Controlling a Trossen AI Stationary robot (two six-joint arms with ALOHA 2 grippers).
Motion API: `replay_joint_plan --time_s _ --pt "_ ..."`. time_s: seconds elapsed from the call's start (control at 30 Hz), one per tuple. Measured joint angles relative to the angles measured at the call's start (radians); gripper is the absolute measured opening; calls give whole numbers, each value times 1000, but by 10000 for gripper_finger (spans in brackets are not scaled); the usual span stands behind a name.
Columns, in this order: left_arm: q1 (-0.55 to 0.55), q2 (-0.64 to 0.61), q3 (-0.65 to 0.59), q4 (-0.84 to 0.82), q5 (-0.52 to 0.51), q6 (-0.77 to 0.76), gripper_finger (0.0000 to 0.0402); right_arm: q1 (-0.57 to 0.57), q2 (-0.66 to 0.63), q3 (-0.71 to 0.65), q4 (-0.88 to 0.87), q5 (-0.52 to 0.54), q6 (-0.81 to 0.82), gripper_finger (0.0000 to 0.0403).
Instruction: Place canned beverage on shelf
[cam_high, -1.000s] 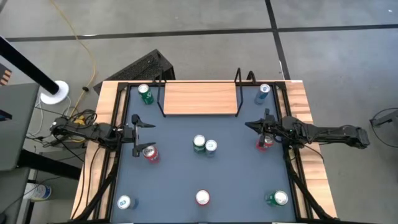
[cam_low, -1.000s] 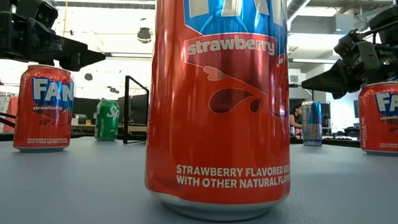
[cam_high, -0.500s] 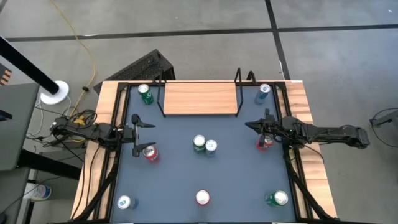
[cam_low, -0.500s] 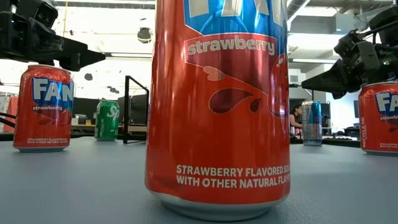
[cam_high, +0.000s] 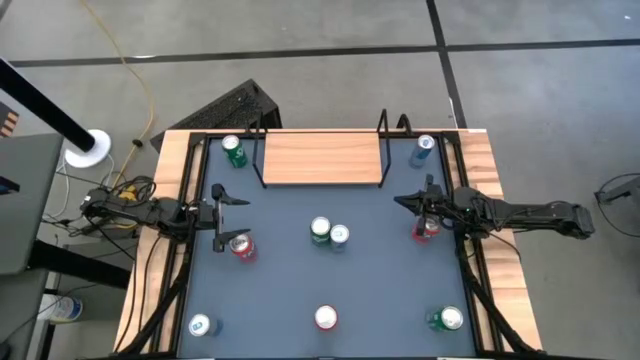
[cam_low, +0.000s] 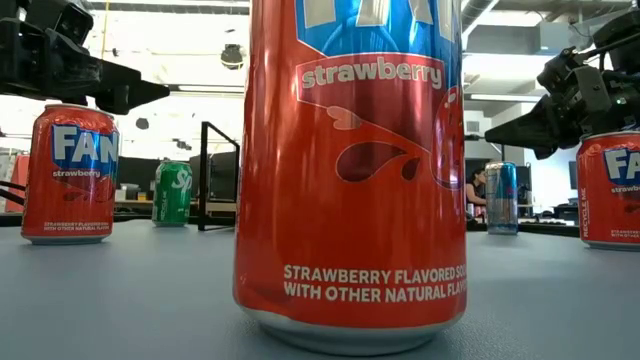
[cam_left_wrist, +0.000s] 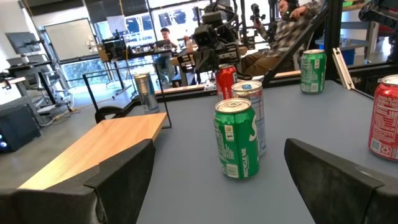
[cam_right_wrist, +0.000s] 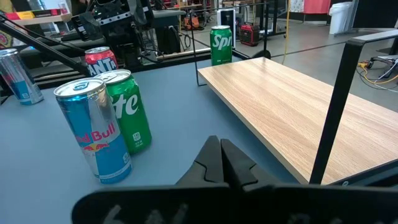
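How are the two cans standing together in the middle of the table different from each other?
The green can is shorter and wider, while the blue and silver can is taller and slimmer. The green can's wall is green with white letters; the blue and silver can carries red and yellow lettering. In the high view the green can stands toward the left arm's side and the blue and silver can toward the right arm's. Both stand upright on the table, close together.

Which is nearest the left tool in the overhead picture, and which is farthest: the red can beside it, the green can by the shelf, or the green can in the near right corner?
From the left tool, seen from above:
1. Red can, right beside it, on the table's left.
2. Green can, at the shelf's left end.
3. Green can, far across in the right corner.
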Motion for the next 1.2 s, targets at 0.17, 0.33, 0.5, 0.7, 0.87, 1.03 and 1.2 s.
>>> replay_joint_plan --time_s 0.17,0.33,0.5,0.7,0.87,1.03,1.2 --pt "0 0 0 0 0 0 348 0 0 0 0 0 0 0" --pt "0 0 0 0 0 0 348 0 0 0 0 0 0 0" --pt "0 0 0 0 0 0 348 0 0 0 0 0 0 0" --pt "0 0 0 0 0 0 348 0 0 0 0 0 0 0" --pt "0 0 0 0 0 0 348 0 0 0 0 0 0 0" --pt "0 0 0 0 0 21 348 0 0 0 0 0 0 0" --pt "0 0 0 0 0 -1 348 0 0 0 1 0 0 0"
